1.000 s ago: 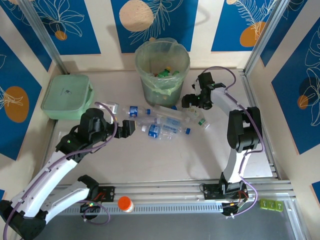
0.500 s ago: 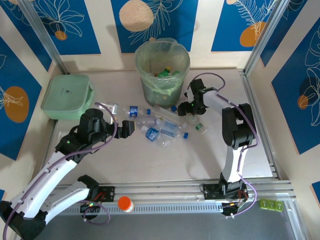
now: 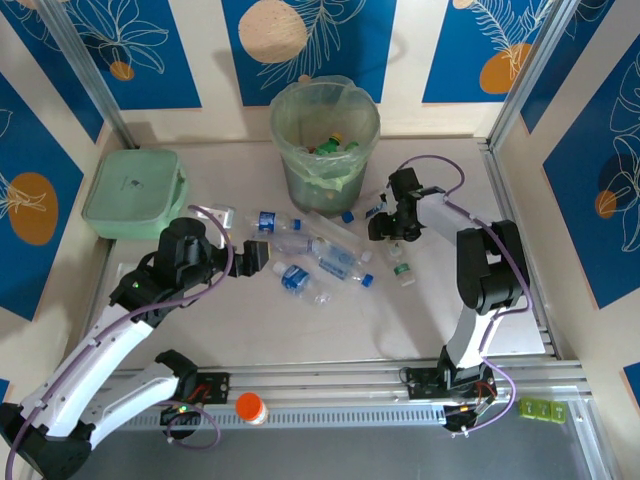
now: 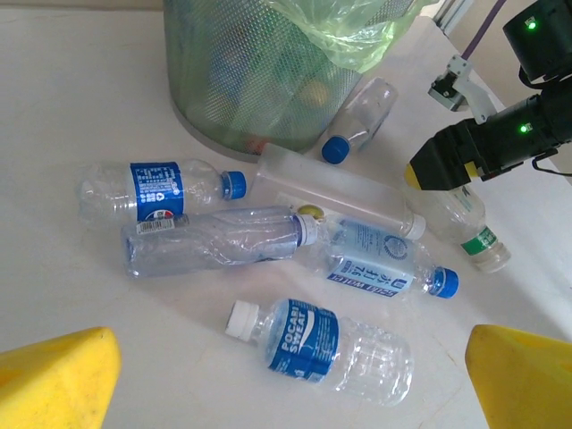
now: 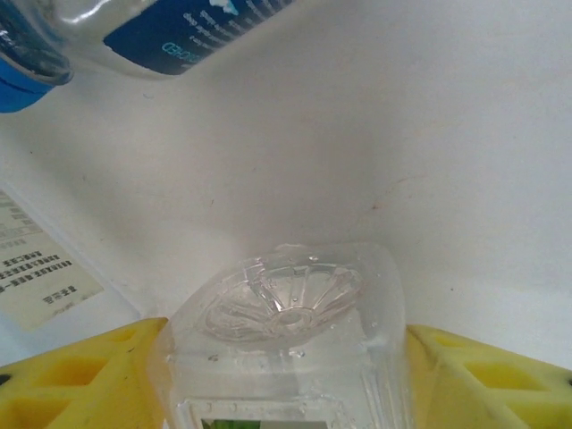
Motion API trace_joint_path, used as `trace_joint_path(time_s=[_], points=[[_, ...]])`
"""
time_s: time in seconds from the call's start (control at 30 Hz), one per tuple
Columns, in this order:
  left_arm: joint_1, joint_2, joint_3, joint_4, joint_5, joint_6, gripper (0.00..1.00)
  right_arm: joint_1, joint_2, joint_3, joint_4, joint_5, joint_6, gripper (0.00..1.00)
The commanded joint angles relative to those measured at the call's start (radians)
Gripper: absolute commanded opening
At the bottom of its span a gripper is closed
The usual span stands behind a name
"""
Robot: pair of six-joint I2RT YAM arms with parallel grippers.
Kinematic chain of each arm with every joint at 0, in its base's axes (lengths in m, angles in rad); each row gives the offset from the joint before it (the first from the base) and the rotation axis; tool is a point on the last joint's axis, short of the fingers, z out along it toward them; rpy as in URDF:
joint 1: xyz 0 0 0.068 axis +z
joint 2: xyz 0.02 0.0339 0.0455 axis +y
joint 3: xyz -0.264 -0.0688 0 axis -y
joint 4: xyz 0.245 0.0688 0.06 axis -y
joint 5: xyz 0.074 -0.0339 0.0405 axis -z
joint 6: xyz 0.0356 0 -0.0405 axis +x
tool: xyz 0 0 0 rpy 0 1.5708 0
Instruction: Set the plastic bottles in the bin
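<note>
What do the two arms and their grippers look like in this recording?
The left arm and right arm have white links, black joints and purple cables. The left gripper and right gripper are black with yellow fingers. Small green lights glow on both arms.

Colour notes, desk [image 3: 330, 320] off-white.
Bottles [image 4: 214, 241] clear, blue caps/labels; rightmost bottle [image 4: 475, 234] green-banded; bin [image 3: 318, 188] grey-green mesh, pale green liner; box [image 3: 134, 193] mint; right hand [image 5: 286, 332] yellow; walls [image 3: 150, 60] blue, seemingly leaf-patterned.

Bottles [image 3: 315, 250] are lying before the bin [image 3: 298, 182], more sitting inside it; a lidded box [image 3: 135, 192] is resting to its left; one bottle [image 5: 286, 308] is sitting between the fingers of the right gripper [image 3: 386, 226].
</note>
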Motion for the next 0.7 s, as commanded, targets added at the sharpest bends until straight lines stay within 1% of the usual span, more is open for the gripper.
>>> trace_joint_path(time_s=[0.0,0.07,0.13,0.23,0.33,0.4,0.43,0.67], points=[[0.008,-0.009,-0.011,-0.003,-0.017,0.027,0.98,0.005,-0.006,-0.011,-0.017,0.033,0.023,0.77],[0.008,-0.011,-0.011,-0.004,-0.018,0.028,0.98,0.017,-0.006,-0.024,-0.022,0.043,0.026,0.82],[0.008,-0.009,-0.012,-0.003,-0.02,0.028,0.99,0.026,-0.008,-0.035,-0.028,0.057,0.035,0.82],[0.011,-0.005,-0.011,-0.004,-0.022,0.028,0.99,0.031,-0.02,-0.055,-0.021,0.091,0.047,0.75],[0.011,-0.003,-0.012,-0.006,-0.025,0.03,0.99,0.027,-0.039,-0.063,-0.014,0.129,0.058,0.65],[0.011,-0.003,-0.012,-0.006,-0.029,0.031,0.99,0.025,-0.058,-0.065,-0.012,0.151,0.065,0.55],[0.012,-0.003,-0.012,-0.006,-0.031,0.031,0.99,0.024,-0.07,-0.065,-0.011,0.159,0.069,0.53],[0.013,-0.009,-0.008,-0.01,-0.04,0.029,0.99,0.02,-0.207,-0.047,-0.044,0.173,0.104,0.48]])
